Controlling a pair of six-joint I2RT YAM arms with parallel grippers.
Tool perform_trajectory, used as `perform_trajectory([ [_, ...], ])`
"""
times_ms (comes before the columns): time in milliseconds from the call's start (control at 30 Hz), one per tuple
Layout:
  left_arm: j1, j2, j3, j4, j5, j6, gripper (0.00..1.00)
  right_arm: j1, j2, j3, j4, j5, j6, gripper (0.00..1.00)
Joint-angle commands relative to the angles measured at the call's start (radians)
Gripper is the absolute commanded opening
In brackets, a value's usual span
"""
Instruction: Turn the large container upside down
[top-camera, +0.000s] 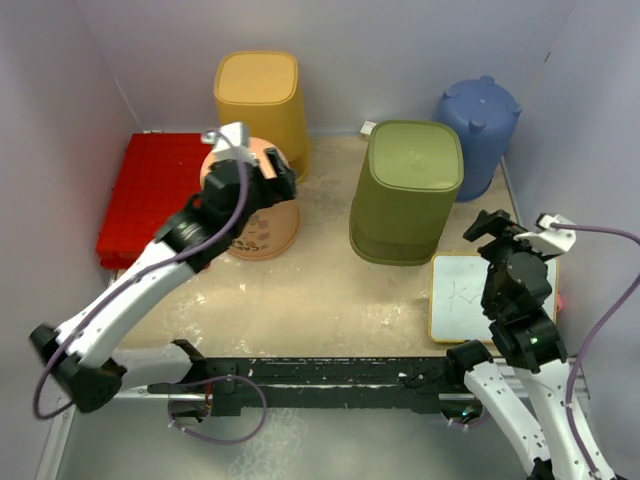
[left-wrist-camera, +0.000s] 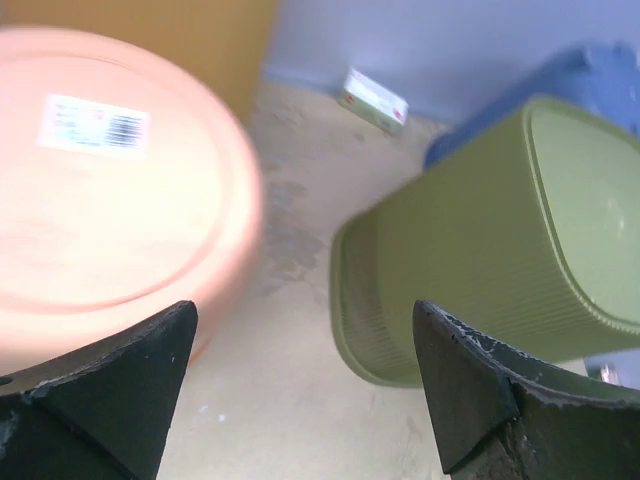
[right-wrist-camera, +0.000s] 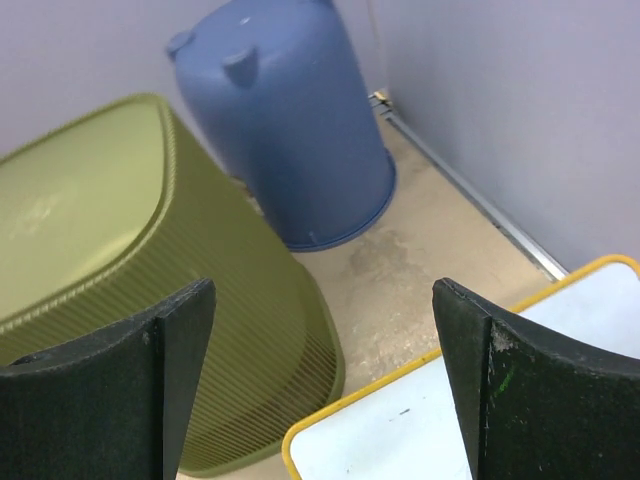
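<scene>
The large olive-green ribbed container (top-camera: 408, 190) stands mouth-down, flat base up, at the table's middle right. It also shows in the left wrist view (left-wrist-camera: 500, 230) and in the right wrist view (right-wrist-camera: 120, 250). My left gripper (top-camera: 278, 176) is open and empty, above a salmon pot (top-camera: 262, 225) to the left of the container; in its own view (left-wrist-camera: 305, 330) the table shows between the jaws. My right gripper (top-camera: 495, 228) is open and empty, just right of the container; its own view (right-wrist-camera: 322, 300) shows the container's lower edge between the jaws.
A yellow bin (top-camera: 260, 100) and a blue bin (top-camera: 478, 125) stand base-up at the back. A red crate (top-camera: 150, 190) lies at the left. A yellow-rimmed whiteboard (top-camera: 470, 295) lies at the front right. A small white box (top-camera: 367, 128) sits by the back wall.
</scene>
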Motion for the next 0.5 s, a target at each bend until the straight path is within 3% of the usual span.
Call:
perform_trajectory([
  [0, 0.003, -0.182, 0.001, -0.248, -0.270, -0.061, 0.86, 0.006, -0.036, -0.085, 0.262, -0.154, -0.143, 0.92],
  [100, 0.003, -0.292, -0.040, -0.332, -0.306, -0.069, 0.86, 0.006, -0.034, -0.127, 0.328, -0.122, -0.136, 0.99],
  [267, 0.003, -0.447, -0.148, -0.337, -0.417, -0.028, 0.86, 0.006, -0.026, -0.187, 0.435, -0.124, -0.152, 1.00],
  [467, 0.003, -0.477, -0.199, -0.309, -0.457, -0.052, 0.86, 0.006, 0.020, -0.174, 0.429, -0.134, -0.154, 1.00],
])
